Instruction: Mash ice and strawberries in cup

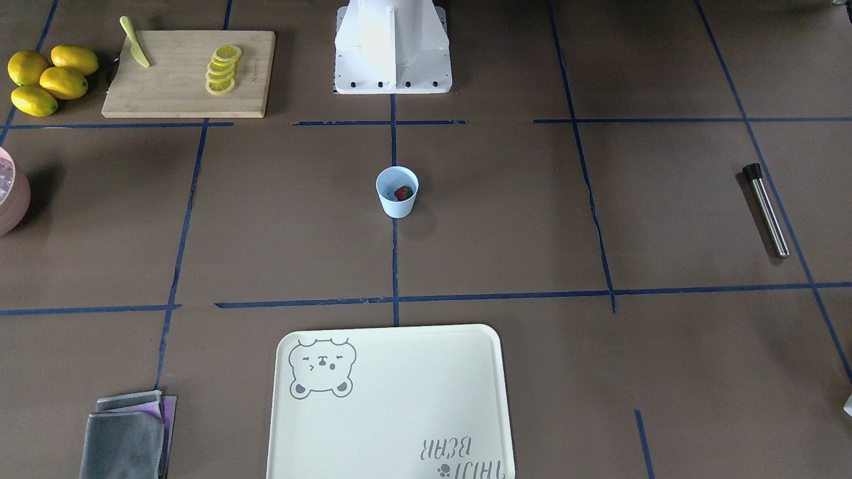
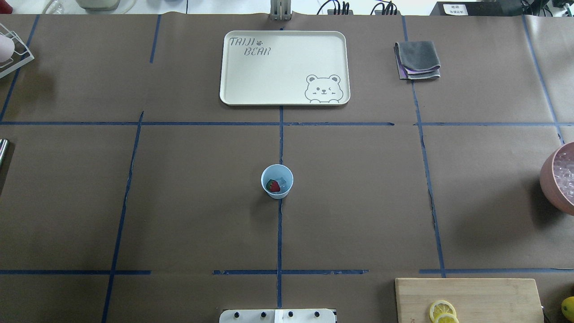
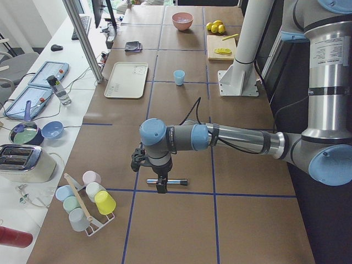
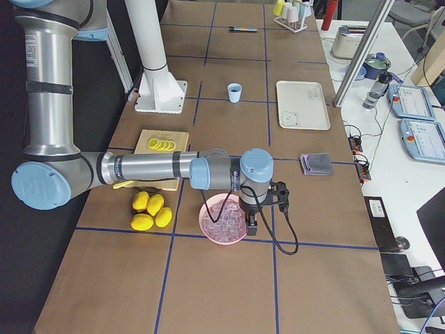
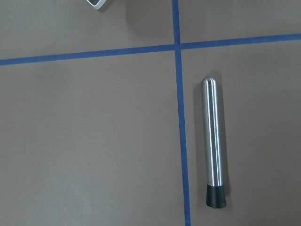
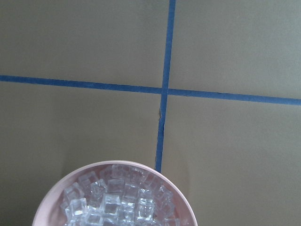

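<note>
Pale blue cup [image 2: 277, 181] stood upright at table centre, well apart from both grippers, between them. Strawberry [image 2: 273, 185] and ice [image 2: 282, 181] held inside. Left gripper [image 3: 160, 186] hung high above steel muddler [image 5: 214, 143]. Right gripper [image 4: 252, 224] hung over pink bowl [image 2: 548, 179] heaped with more ice. Whether either pair of jaws was apart or together could not be told. "TAIJI BEAR" printed on cream tray [image 2: 284, 67].

The desk [image 2: 358, 202] is covered in matt brown paper, lined with blue tape [image 2: 279, 233]. The cup [image 1: 397, 207] looks like smooth pale blue plastic; the strawberry [image 2: 272, 185] in it is shiny red. The rod [image 5: 212, 136] is brushed metal with a dull black cap [image 5: 216, 196]. The board [image 1: 180, 80] is pale bare wood, the tray [image 2: 278, 76] smooth cream plastic, the cloth [image 2: 417, 56] soft grey fabric, the bowl [image 2: 550, 177] matt pink, its cubes [image 6: 113, 202] clear and glossy
</note>
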Tool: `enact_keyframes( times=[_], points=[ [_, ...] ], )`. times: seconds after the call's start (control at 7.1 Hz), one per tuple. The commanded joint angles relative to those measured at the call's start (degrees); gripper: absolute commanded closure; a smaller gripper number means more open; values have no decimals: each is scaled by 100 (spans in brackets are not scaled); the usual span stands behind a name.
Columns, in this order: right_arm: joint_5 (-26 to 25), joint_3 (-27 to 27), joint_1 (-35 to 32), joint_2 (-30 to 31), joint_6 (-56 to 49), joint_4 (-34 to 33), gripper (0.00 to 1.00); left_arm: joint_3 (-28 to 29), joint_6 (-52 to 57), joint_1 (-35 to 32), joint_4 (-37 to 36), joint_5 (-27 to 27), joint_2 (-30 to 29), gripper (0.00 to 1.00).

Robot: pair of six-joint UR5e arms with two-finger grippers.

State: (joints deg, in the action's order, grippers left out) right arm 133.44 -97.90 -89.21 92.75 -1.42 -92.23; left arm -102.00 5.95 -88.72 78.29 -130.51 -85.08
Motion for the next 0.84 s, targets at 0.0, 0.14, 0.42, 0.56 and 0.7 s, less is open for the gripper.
enact_keyframes(
  times=[0.0, 0.14, 0.42, 0.56, 0.7],
  points=[
    [7, 7, 0, 15, -8, 3, 0, 48, 3, -5, -15, -427, 18, 0],
    [16, 7, 0, 23, 1, 3, 0, 66, 3, -5, -24, -570, 18, 0],
    [33, 7, 0, 68, -8, 12, 0, 83, -6, -5, -50, -545, 27, 0],
    [25, 25, 0, 85, -25, 12, 0, 75, -6, -5, -50, -545, 35, 0],
    [25, 16, -9, 111, -25, 12, 0, 118, -15, -5, -50, -537, 27, 0]
  ],
)
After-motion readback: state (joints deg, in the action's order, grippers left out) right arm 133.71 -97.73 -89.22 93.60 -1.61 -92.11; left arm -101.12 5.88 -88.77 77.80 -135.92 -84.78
